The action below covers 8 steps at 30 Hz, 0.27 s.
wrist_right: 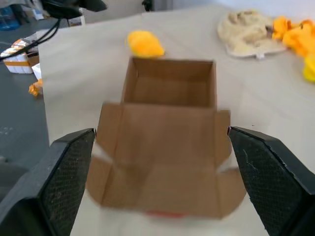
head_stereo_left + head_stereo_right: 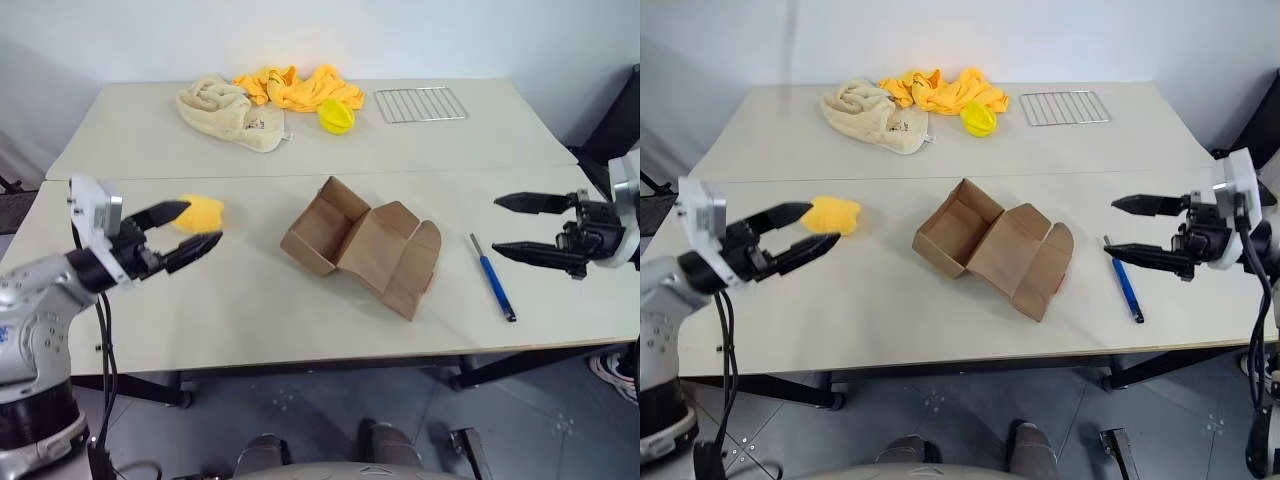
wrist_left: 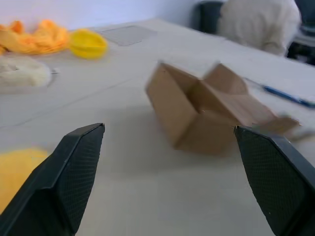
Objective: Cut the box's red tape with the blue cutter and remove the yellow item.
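The box (image 2: 362, 245) lies near the middle of the table (image 2: 250, 320), a little closer to the front edge, with its flaps open and its inside empty as the right wrist view shows it. A thin strip of the red tape (image 1: 165, 214) shows at the lower edge of one open flap, and it is hard to tell if it is cut. The yellow item (image 2: 201, 213) rests on the table toward the left edge, well apart from the box. The left gripper (image 2: 190, 229) hangs just beside the yellow item, over the left part of the table, and its two black fingers are spread wide and hold nothing. The blue cutter (image 2: 494, 281) lies flat on the table near the front right corner, between the box and the right edge, its grey metal end pointing toward the far edge. The right gripper (image 2: 1137, 229) hangs above the right edge, near the blue cutter but not touching it; its jaws are also spread wide and empty. Along the far edge lie a cream cloth (image 2: 230, 113), an orange cloth (image 2: 297, 87), a yellow bowl (image 2: 336, 116) and a wire rack (image 2: 420, 104)
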Tool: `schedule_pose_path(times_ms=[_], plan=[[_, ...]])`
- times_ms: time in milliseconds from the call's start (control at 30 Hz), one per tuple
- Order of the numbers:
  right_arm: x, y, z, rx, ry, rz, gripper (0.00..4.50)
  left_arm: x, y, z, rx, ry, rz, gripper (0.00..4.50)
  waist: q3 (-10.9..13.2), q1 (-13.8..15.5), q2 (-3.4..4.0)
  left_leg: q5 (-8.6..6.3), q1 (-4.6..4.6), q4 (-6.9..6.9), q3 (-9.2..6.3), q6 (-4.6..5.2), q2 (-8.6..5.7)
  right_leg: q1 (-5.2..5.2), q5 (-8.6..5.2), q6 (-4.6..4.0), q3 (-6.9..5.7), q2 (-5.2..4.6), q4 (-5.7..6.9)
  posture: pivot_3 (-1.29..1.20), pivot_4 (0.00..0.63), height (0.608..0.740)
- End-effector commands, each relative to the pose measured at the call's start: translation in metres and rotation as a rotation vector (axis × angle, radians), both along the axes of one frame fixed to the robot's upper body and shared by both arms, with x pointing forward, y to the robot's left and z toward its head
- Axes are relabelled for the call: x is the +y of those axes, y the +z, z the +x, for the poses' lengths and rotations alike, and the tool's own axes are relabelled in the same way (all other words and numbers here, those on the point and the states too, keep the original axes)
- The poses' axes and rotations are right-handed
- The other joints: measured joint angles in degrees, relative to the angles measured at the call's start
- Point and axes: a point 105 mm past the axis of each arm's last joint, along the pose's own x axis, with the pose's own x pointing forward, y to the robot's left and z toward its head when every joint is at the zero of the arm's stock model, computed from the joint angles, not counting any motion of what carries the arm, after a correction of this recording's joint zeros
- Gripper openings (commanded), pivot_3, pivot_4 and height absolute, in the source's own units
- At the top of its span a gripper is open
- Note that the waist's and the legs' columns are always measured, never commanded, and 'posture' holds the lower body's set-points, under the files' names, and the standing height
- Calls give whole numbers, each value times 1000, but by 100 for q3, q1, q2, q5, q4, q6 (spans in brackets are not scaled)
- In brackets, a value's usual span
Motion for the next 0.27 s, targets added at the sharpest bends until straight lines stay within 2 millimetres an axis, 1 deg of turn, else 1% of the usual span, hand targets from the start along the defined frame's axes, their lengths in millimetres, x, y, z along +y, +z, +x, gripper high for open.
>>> schedule_pose_path(times_ms=[33,67,100,133,167,200,267], plan=[[-24,-20,-14,33,-33,-126,4500,17,-22,-15,30,-42,36,4469,-3,3,5,-1,7,-1,0,0,0,6,0,-1,0,0,-1,0,150,740],[-38,-39,-18,84,-75,-189,4500,24,-27,-15,46,-27,33,4469,-3,28,7,-2,7,-2,1,0,0,7,-1,-2,1,-1,-4,0,150,740],[-46,-50,-21,113,-96,-227,4500,28,-28,-14,51,-15,29,4469,-3,54,5,-3,1,-3,1,3,0,5,-1,-2,0,-1,-9,0,150,740],[-53,-61,-23,141,-114,-262,4500,36,-34,-14,83,1,37,4469,-3,58,5,-6,1,-2,1,5,0,7,-1,-2,-2,-1,-12,0,150,740],[-56,-66,-23,143,-120,-271,4500,42,-39,-14,85,19,50,4469,-3,43,5,-7,0,-2,4,6,0,6,0,-1,-1,-1,-16,0,150,740],[-56,-68,-21,138,-135,-254,4500,52,-47,-9,67,86,118,4469,-3,3,7,-7,2,1,5,6,0,6,0,-1,1,-1,-11,0,150,740],[-54,-65,-15,108,-177,-197,4500,61,-58,-3,69,148,164,4469,-4,-14,13,-6,8,0,6,5,0,6,1,-3,3,-1,-6,0,150,740]])
